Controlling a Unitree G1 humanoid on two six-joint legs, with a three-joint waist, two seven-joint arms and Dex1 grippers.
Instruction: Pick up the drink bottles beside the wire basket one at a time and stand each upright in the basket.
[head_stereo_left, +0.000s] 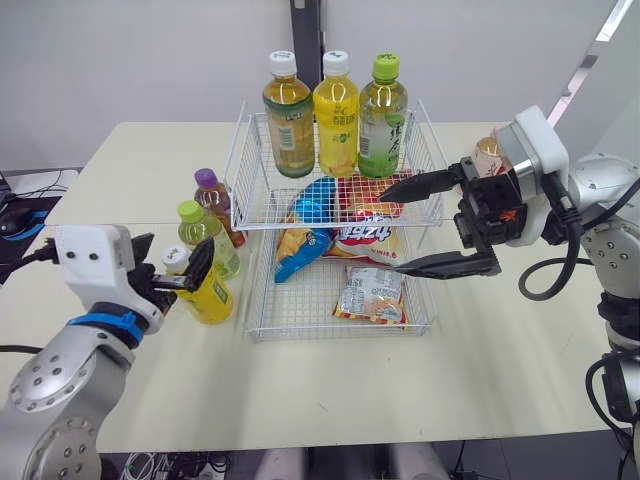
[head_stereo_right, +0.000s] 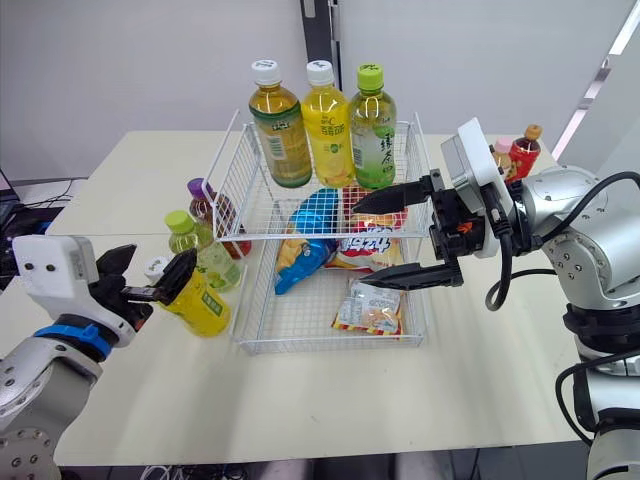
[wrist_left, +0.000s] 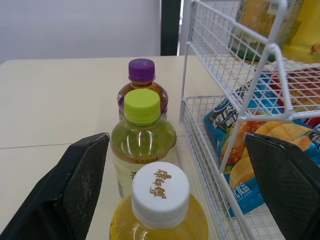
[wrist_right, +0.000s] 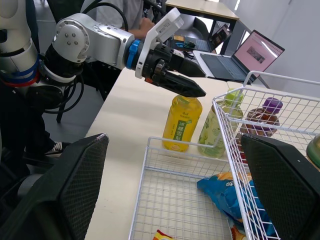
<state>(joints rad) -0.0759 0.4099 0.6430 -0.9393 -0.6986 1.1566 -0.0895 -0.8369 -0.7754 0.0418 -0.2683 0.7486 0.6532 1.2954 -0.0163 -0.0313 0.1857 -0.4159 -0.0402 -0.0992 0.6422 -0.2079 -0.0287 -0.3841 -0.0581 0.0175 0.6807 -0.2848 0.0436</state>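
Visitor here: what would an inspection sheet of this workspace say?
Surface: cream table.
Job's things: three bottles upright on the wire basket's upper shelf; beside it stand the purple-capped bottle, green-capped bottle and white-capped bottle; red bottle far right.
Clutter: snack packets in the lower tier.
Grippers: left gripper open, straddling the white-capped bottle; right gripper open, empty, above the snacks.
Cables: black cable beside the right arm.
Surroundings: white wall; laptop on another desk.

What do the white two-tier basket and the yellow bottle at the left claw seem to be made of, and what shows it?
Basket: probably metal wire with a matte white coating; thin stiff rods form an open grid. Yellow bottle: likely clear glossy plastic; drink shows through, highlights glint. Its white cap looks opaque plastic.
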